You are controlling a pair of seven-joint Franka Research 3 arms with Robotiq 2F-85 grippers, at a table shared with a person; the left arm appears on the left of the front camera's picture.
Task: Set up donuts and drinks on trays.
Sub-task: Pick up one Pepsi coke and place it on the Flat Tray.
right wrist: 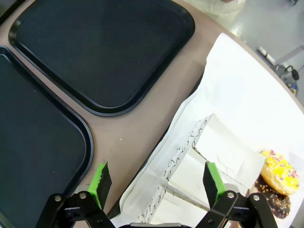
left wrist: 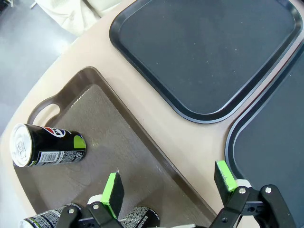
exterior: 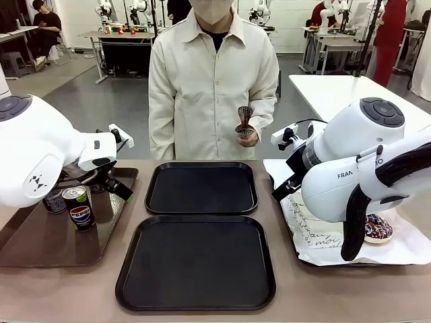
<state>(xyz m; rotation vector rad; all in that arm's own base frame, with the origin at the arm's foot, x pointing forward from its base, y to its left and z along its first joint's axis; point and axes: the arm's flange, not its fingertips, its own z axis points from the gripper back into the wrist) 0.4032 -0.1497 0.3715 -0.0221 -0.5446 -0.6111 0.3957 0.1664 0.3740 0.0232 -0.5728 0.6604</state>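
Two black trays lie one behind the other in the middle of the table, the far one (exterior: 202, 188) and the near one (exterior: 196, 262), both bare. A Pepsi can (exterior: 79, 208) and a second can (exterior: 54, 200) stand on the brown tray at the left. In the left wrist view my left gripper (left wrist: 168, 183) hangs open over that tray's right rim, with a can (left wrist: 47, 145) to its left. My right gripper (right wrist: 156, 179) is open above white paper boats (right wrist: 223, 147). A yellow donut (right wrist: 280, 173) and a dark sprinkled donut (right wrist: 273, 202) lie beside them.
The brown tray (exterior: 40, 249) fills the left side. A paper-lined tray (exterior: 404, 252) holds the boats and donuts on the right. A person in a cream shirt stands at the far edge, holding a small dark object (exterior: 245, 123).
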